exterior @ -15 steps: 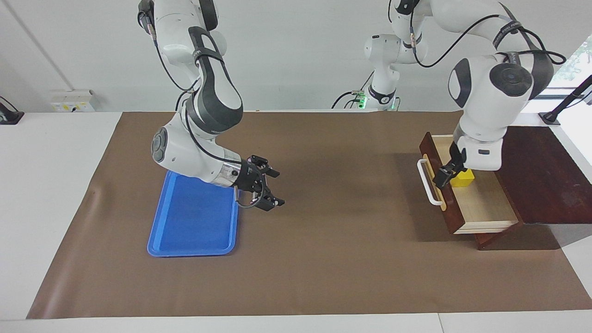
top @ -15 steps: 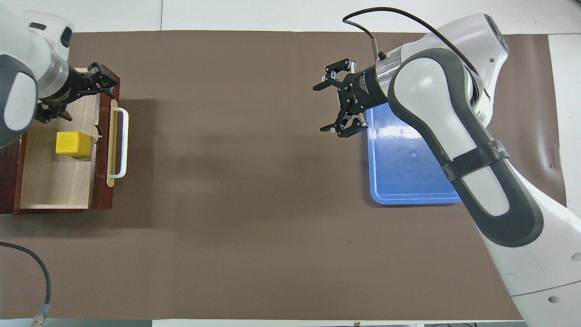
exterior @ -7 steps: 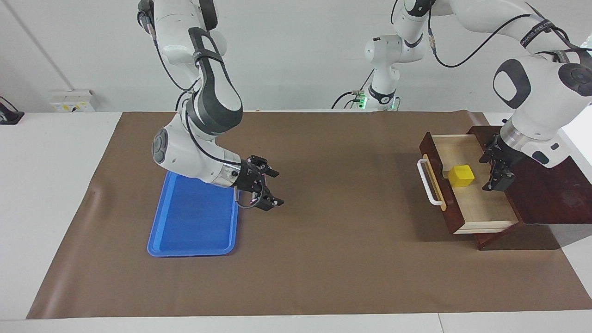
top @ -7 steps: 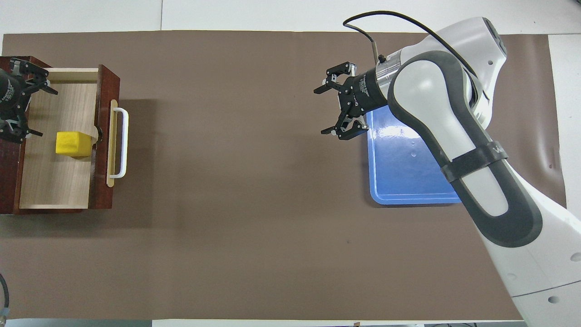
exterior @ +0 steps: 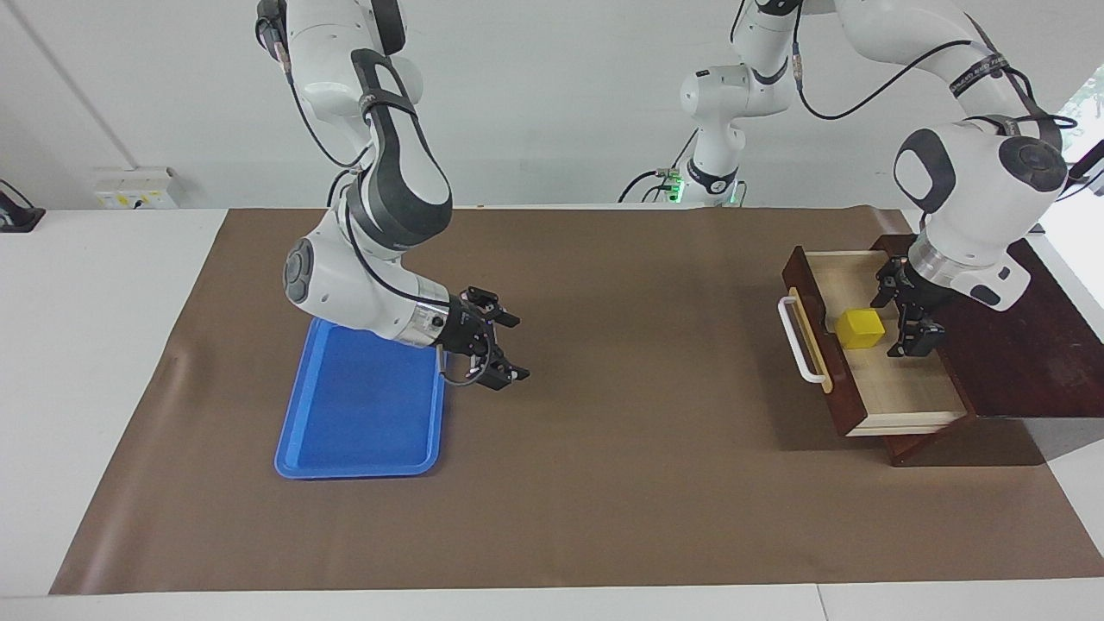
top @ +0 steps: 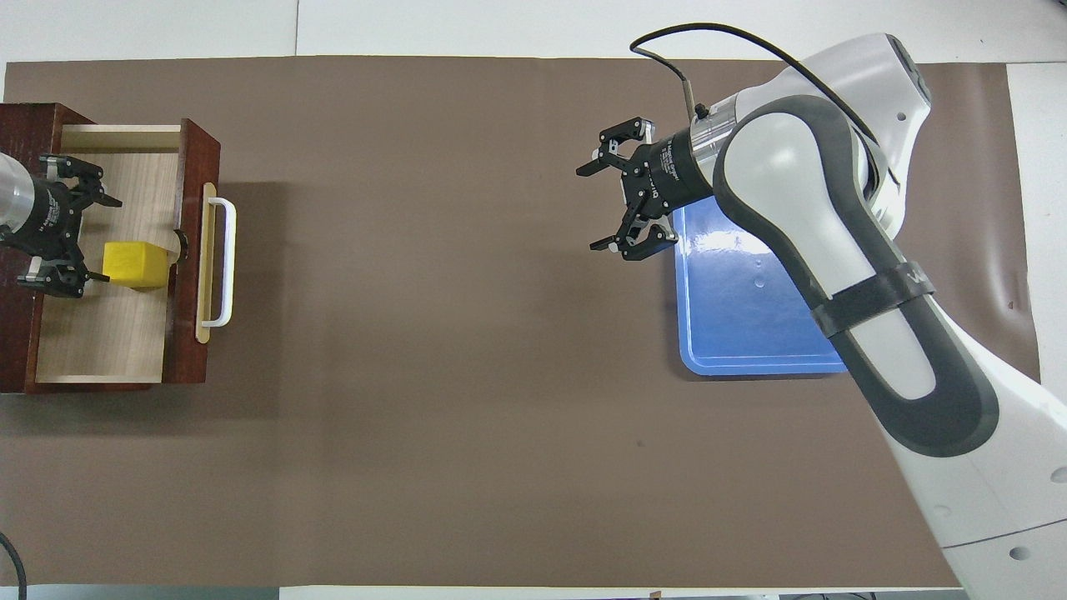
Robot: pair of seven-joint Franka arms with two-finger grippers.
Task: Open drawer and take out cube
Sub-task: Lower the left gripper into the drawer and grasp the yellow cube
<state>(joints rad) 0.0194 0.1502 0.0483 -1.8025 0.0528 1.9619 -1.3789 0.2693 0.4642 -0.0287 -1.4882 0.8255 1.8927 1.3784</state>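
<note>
Drawer [exterior: 871,345] is pulled out, so step 1 is done. Yellow cube [exterior: 861,328] sits inside near the front panel, not yet grasped. Left claw [exterior: 906,315], fingers apart, hangs just beside it. Right claw [exterior: 498,345], also apart, waits by blue tray [exterior: 358,414]. Left to do: grab & lift out.

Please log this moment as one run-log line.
drawer: open | cube: inside | left claw: open, beside cube | right claw: open, waiting

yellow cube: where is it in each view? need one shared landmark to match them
Facing view: cube in the open drawer, at the picture's right.
Overhead view: cube in the drawer, at the picture's left.
Shared landmark: the drawer's white handle, beside the cube in both.
</note>
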